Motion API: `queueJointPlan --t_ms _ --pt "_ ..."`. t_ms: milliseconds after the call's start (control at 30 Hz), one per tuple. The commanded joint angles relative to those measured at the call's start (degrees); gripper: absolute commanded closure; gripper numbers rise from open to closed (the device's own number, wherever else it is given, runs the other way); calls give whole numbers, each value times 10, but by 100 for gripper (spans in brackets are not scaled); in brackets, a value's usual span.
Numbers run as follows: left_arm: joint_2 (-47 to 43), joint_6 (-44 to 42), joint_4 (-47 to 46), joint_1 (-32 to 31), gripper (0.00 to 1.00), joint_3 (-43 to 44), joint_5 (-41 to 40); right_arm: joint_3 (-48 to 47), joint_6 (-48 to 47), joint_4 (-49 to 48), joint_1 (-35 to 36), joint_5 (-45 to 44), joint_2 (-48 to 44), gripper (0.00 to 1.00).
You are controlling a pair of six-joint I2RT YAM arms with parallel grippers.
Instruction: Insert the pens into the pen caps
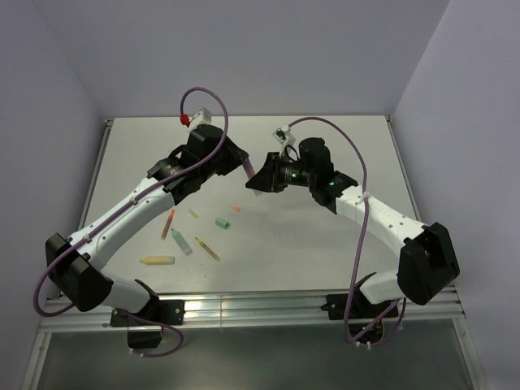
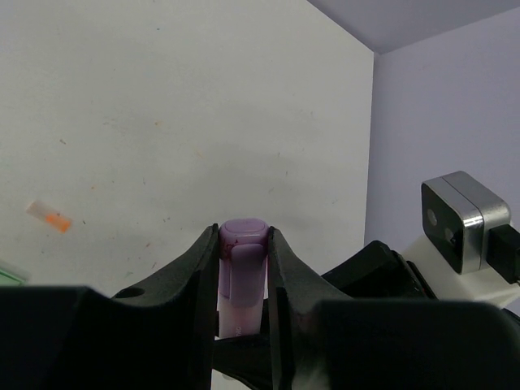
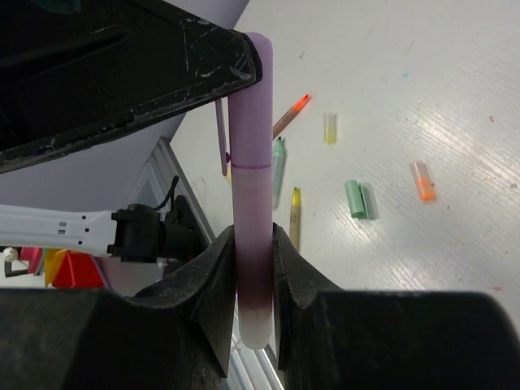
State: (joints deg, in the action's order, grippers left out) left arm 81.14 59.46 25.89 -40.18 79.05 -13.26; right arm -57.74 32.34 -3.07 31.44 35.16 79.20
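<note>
Right end effector (image 3: pixel 253 240): gripping purple pen (image 3: pixel 249 203); left end effector (image 2: pixel 243 236): gripping purple cap (image 2: pixel 243 268); keep your two pieces in line; push straight until seated.

The purple pen (image 3: pixel 250 219) is smooth, faintly translucent plastic with a soft sheen, and the purple cap (image 2: pixel 243 248) is glossy plastic. The left end effector (image 2: pixel 242 237) and right end effector (image 3: pixel 253 244) are matt black plastic, scratched in places. The white tabletop (image 3: pixel 439 89) is slightly glossy, scuffed and speckled.

table (image 1: pixel 325 244) | lying on it: four pens (image 1: pixel 180 242), three caps (image 1: pixel 223 223)
</note>
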Motion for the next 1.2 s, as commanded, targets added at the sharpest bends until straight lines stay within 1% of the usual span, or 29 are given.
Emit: queueJointPlan --t_ms 0,267,467,567,700,1000,1167 --pt "-28 -4 -12 -29 100 -6 -4 -6 10 -45 -9 -31 -21 100" --pt "-43 -14 -25 -49 100 -25 9 -4 -3 -73 -9 -38 -54 100" --pt "-75 -53 -49 -54 100 -48 56 2 -30 -85 -8 -56 -98 100" --pt "-91 -72 -72 -64 100 -62 82 -4 -46 -80 -3 -77 -121 100" --pt "-110 -88 -83 -82 99 -72 92 -33 -82 -47 7 -101 -133 100" --pt "-125 -115 -81 -108 100 -70 88 -59 -93 -37 20 -111 -136 100" --pt "-121 -128 -56 -135 100 -63 61 -78 -99 -28 20 -117 -132 100"
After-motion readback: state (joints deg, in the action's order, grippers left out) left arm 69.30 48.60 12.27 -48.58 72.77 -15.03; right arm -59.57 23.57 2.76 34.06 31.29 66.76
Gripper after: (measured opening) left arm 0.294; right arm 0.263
